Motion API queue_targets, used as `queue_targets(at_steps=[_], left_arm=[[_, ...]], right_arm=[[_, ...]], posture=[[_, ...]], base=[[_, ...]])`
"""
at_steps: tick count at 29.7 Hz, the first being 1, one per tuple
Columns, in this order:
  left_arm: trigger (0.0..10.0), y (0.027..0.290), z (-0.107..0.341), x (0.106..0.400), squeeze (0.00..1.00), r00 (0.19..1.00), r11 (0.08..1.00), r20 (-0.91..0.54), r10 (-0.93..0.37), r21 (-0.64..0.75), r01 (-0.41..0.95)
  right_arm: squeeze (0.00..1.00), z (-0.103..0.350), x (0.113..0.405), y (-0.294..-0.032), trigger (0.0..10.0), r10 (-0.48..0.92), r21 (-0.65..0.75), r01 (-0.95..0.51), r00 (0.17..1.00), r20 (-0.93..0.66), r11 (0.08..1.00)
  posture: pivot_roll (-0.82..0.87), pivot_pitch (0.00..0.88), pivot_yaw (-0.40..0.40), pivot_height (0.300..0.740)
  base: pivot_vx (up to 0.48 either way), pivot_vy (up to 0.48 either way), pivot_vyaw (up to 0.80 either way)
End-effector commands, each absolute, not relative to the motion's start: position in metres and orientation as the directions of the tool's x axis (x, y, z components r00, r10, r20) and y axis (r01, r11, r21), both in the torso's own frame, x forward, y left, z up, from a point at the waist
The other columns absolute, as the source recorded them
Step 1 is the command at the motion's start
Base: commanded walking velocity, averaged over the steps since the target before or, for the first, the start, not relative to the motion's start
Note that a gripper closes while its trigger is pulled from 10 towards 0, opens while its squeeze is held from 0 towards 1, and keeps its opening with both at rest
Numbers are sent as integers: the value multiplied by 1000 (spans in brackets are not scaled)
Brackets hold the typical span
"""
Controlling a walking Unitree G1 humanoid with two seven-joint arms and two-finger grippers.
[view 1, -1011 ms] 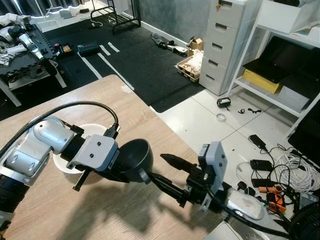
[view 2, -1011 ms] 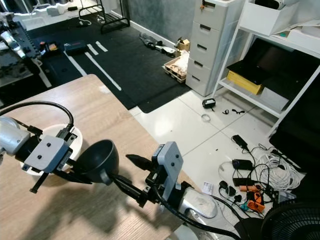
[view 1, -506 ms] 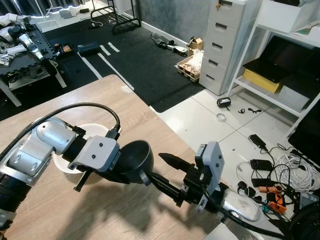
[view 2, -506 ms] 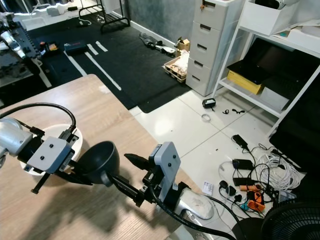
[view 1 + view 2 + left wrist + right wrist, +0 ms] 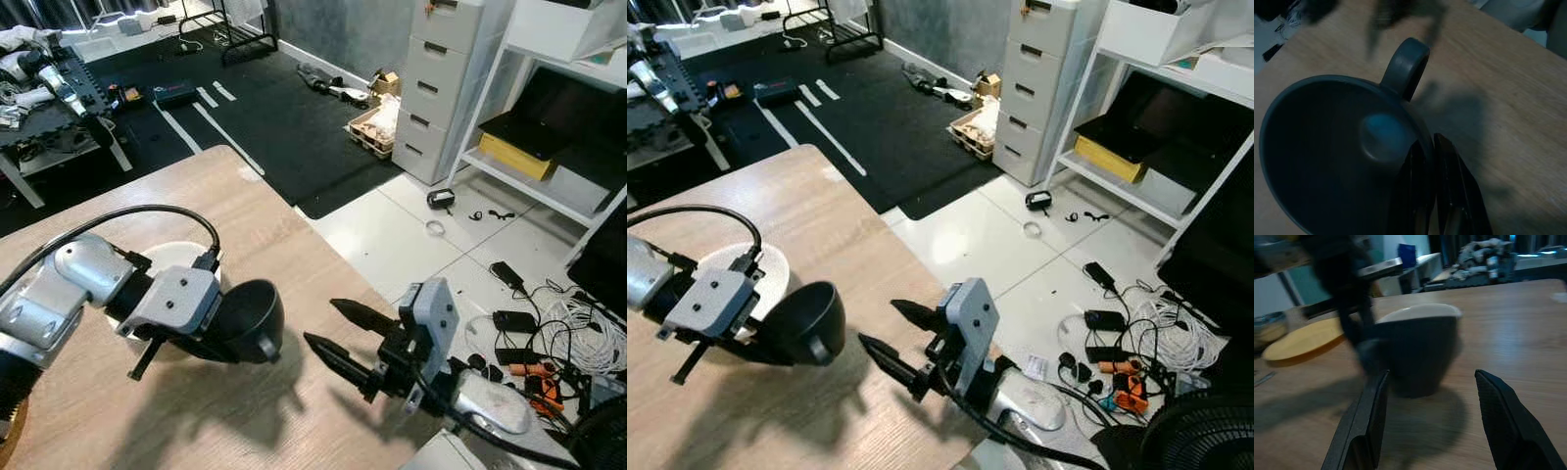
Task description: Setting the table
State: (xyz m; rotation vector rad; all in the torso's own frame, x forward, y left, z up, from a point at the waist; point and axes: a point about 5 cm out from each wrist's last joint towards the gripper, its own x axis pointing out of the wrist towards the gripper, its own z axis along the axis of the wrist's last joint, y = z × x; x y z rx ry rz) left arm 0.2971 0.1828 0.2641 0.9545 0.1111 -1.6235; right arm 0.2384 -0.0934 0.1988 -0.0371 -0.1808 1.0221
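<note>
The left pincer (image 5: pixel 1425 196) was seen clamped on the rim of a dark grey cup (image 5: pixel 245 321), one finger inside the wall and one outside, as shown in the left wrist view. The cup was held nearly upright above the wooden bench (image 5: pixel 265 235), its mouth turned upward and its ring handle (image 5: pixel 1406 66) pointing away from the pincer. A shadow was cast on the bench below the cup. The cup was held clear of the bench.

The right pincer (image 5: pixel 333 328) was held wide, its two long black fingers spread apart and pointed toward the cup, with a clear gap left between their tips and it. In the right wrist view the cup (image 5: pixel 1418 357) was framed between the two fingers, blurred, with nothing gripped.

A white plate (image 5: pixel 186 257) was found on the bench just behind the left arm, partly hidden by it. In the right wrist view a yellow disc (image 5: pixel 1303 340) was seen lying flat on the bench beyond the cup.

Past the bench's edge, a black floor mat (image 5: pixel 265 117) and a pale tiled floor (image 5: pixel 392 235) were seen. A white drawer unit (image 5: pixel 446 88) was stood against the far side, and cables (image 5: pixel 578 338) were scattered on the floor to the right.
</note>
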Motion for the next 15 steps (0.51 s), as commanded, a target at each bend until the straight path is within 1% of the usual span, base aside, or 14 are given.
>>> queue_targets(at_steps=[1,3,8,15], left_arm=[[10000,188,264,299,0,15,-301,-644,-765,378,875],[10000,188,264,299,0,15,-301,-644,-765,378,875],[10000,189,266,301,0,24,-294,-643,-765,382,876],[10000,182,264,300,0,-1,-309,-629,-777,381,872]], right_arm=[[0,198,228,-84,10000,884,-121,-877,450,129,465],[0,198,228,-84,10000,884,-121,-877,450,129,465],[0,197,224,-81,10000,902,-128,-894,417,115,430],[0,196,227,-78,10000,895,-137,-886,431,116,444]], posture=[[124,185,215,740],[124,185,215,740],[125,180,217,740],[125,178,214,740]], base=[[0,0,0],[0,0,0],[0,0,0],[0,0,0]])
